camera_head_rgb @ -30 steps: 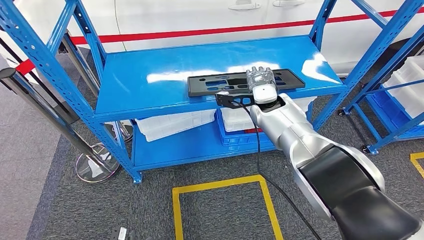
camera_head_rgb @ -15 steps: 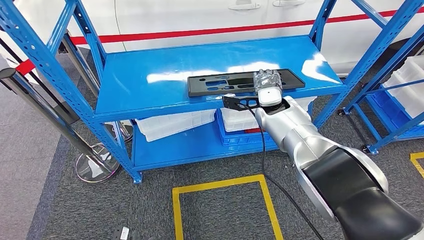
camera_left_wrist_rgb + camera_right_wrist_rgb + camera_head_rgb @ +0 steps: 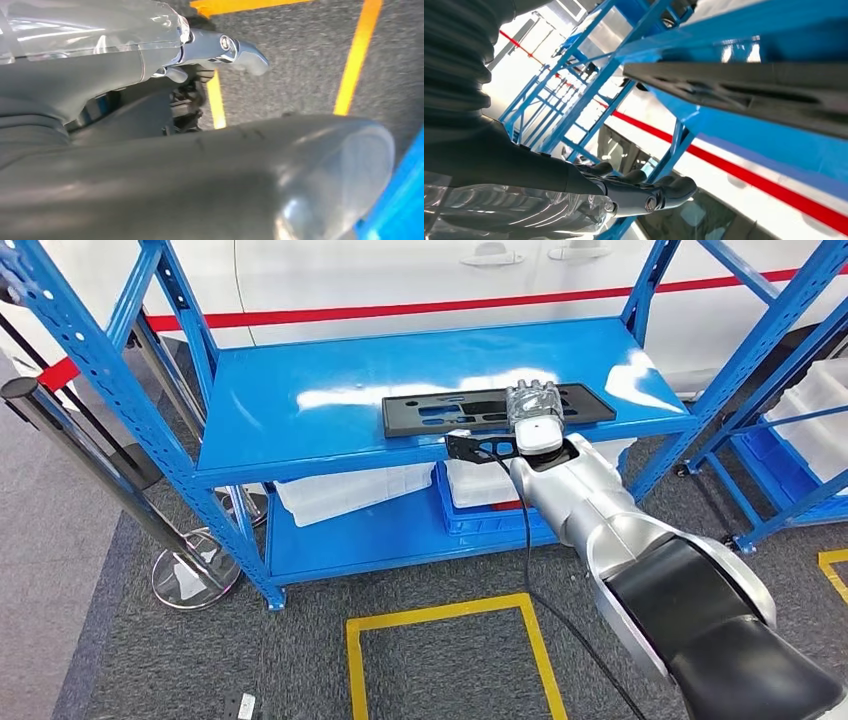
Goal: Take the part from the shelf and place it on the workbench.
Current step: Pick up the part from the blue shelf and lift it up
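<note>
White bins (image 3: 345,490) sit on the lower shelf level below the right hand (image 3: 533,415); contents not discernible. Part (image 3: 470,410) lies flat on the shelf (image 3: 300,425) top, directly under the hand. Fingers extended over the part; grip cannot be told.

The right arm (image 3: 620,530) is silver with a black upper shell, a black cable (image 3: 524,530) alongside, and a clear-covered right hand (image 3: 531,403).
</note>
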Controlling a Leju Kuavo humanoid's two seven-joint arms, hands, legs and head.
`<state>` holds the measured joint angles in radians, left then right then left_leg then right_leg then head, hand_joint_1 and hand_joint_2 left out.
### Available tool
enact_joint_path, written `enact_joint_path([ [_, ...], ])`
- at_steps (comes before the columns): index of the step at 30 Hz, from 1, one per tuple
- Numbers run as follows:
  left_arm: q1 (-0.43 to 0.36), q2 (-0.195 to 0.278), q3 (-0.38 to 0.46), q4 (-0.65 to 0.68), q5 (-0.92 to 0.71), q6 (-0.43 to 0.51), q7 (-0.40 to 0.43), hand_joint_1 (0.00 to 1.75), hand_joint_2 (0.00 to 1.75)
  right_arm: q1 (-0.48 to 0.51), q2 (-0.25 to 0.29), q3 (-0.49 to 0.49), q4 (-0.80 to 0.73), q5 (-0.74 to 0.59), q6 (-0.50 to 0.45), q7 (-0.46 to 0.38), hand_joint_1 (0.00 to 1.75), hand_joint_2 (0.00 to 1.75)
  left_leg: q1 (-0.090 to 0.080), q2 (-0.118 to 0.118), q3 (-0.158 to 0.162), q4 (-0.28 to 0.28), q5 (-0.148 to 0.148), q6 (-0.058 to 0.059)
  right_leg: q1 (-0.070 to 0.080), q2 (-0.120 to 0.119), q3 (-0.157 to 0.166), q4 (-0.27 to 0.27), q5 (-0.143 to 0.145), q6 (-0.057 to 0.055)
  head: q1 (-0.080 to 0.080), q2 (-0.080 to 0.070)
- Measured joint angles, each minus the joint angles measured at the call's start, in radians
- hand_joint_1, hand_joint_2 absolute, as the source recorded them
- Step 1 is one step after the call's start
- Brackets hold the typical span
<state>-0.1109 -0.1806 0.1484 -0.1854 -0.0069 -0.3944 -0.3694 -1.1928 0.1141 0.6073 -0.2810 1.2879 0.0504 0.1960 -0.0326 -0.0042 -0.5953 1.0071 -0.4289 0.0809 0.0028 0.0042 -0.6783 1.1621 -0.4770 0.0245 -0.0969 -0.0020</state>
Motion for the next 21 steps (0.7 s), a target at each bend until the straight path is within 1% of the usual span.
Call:
enact_joint_path([
  [1, 0.000, 0.000, 0.000, 0.000, 0.001, 0.001, 0.000, 0.00, 0.00, 0.002, 0.000, 0.000, 0.000, 0.001, 0.000, -0.001, 0.00, 1.75, 0.000, 0.001, 0.004, 0.001, -0.002, 0.000, 0.000, 0.000, -0.038, 0.061, -0.026, 0.001, 0.000, 0.000],
  [2, 0.000, 0.000, 0.000, 0.000, 0.001, 0.004, 0.000, 0.00, 0.00, 0.005, -0.001, 0.000, 0.001, 0.001, 0.001, -0.002, 0.00, 1.75, -0.001, 0.002, 0.008, 0.001, -0.003, 0.000, -0.001, -0.001, -0.074, 0.114, -0.044, 0.002, 0.000, 0.000],
  [3, 0.000, 0.000, 0.000, 0.000, 0.001, 0.009, 0.002, 0.00, 0.00, 0.009, -0.002, 0.000, 0.002, 0.002, 0.001, -0.003, 0.00, 1.75, -0.001, 0.002, 0.013, 0.002, -0.005, -0.001, -0.001, -0.001, -0.098, 0.139, -0.047, 0.001, 0.000, 0.000],
  [4, 0.000, 0.000, 0.000, 0.000, 0.002, 0.015, 0.004, 0.00, 0.00, 0.012, -0.002, 0.000, 0.002, 0.002, 0.002, -0.004, 0.00, 1.75, -0.002, 0.001, 0.018, 0.003, -0.008, -0.002, 0.000, -0.001, -0.103, 0.128, -0.029, -0.002, 0.000, 0.000],
  [5, 0.000, 0.000, 0.000, 0.000, 0.003, 0.024, 0.006, 0.00, 0.00, 0.014, -0.002, 0.000, 0.002, 0.003, 0.002, -0.005, 0.00, 1.75, -0.003, 0.000, 0.025, 0.004, -0.012, -0.004, 0.002, -0.001, -0.089, 0.081, 0.008, -0.007, 0.000, 0.000],
  [6, 0.000, 0.000, 0.000, 0.000, 0.003, 0.035, 0.008, 0.00, 0.00, 0.013, -0.002, -0.001, 0.002, 0.004, 0.003, -0.006, 0.00, 1.75, -0.003, -0.001, 0.033, 0.004, -0.019, -0.007, 0.005, -0.001, -0.060, 0.007, 0.057, -0.016, 0.000, 0.000],
  [7, 0.000, -0.001, 0.000, 0.000, 0.003, 0.044, 0.009, 0.00, 0.00, 0.012, -0.002, -0.001, 0.002, 0.005, 0.003, -0.006, 0.00, 1.75, -0.004, -0.001, 0.039, 0.003, -0.025, -0.009, 0.010, -0.002, -0.033, -0.062, 0.092, -0.024, 0.000, 0.000],
  [8, -0.001, -0.002, 0.001, 0.000, 0.001, 0.053, 0.009, 0.00, 0.00, 0.010, -0.002, -0.001, 0.002, 0.006, 0.004, -0.007, 0.00, 1.75, -0.003, -0.001, 0.042, 0.003, -0.030, -0.013, 0.014, -0.002, -0.011, -0.115, 0.112, -0.032, -0.001, 0.000],
  [9, -0.003, -0.003, 0.001, 0.000, 0.000, 0.058, 0.009, 0.00, 0.00, 0.009, -0.002, -0.001, 0.002, 0.006, 0.006, -0.007, 0.00, 1.75, -0.002, 0.000, 0.042, 0.001, -0.034, -0.017, 0.018, -0.003, 0.000, -0.147, 0.121, -0.039, -0.001, 0.000],
  [10, -0.005, -0.004, 0.001, 0.000, -0.002, 0.061, 0.009, 0.00, 0.00, 0.009, -0.001, -0.002, 0.002, 0.007, 0.007, -0.008, 0.00, 1.75, 0.000, 0.001, 0.041, 0.002, -0.034, -0.021, 0.021, -0.003, 0.004, -0.156, 0.120, -0.042, -0.001, 0.000],
  [12, -0.006, -0.005, 0.001, 0.000, -0.003, 0.063, 0.009, 0.00, 0.00, 0.009, -0.001, -0.002, 0.002, 0.009, 0.009, -0.009, 0.00, 1.75, 0.003, 0.001, 0.043, -0.001, -0.035, -0.028, 0.022, -0.002, 0.011, -0.166, 0.129, -0.041, 0.000, 0.000],
  [14, -0.006, -0.006, 0.001, 0.000, -0.003, 0.070, 0.009, 0.00, 0.00, 0.010, -0.002, -0.002, 0.002, 0.011, 0.010, -0.009, 0.00, 1.75, 0.004, 0.002, 0.047, -0.005, -0.038, -0.032, 0.023, 0.000, 0.013, -0.168, 0.126, -0.039, 0.000, 0.000],
  [16, -0.007, -0.005, 0.002, 0.000, -0.001, 0.079, 0.010, 0.00, 0.00, 0.010, -0.002, -0.003, 0.002, 0.015, 0.011, -0.010, 0.00, 1.75, 0.005, 0.002, 0.050, -0.009, -0.042, -0.033, 0.023, 0.001, 0.013, -0.167, 0.122, -0.042, 0.000, 0.000],
  [21, -0.010, -0.003, 0.003, 0.000, 0.004, 0.081, 0.008, 0.00, 0.00, 0.011, 0.001, -0.008, 0.002, 0.020, 0.012, -0.012, 0.00, 1.75, 0.005, 0.002, 0.051, -0.012, -0.044, -0.033, 0.023, 0.001, 0.013, -0.167, 0.119, -0.043, 0.000, 0.000],
])
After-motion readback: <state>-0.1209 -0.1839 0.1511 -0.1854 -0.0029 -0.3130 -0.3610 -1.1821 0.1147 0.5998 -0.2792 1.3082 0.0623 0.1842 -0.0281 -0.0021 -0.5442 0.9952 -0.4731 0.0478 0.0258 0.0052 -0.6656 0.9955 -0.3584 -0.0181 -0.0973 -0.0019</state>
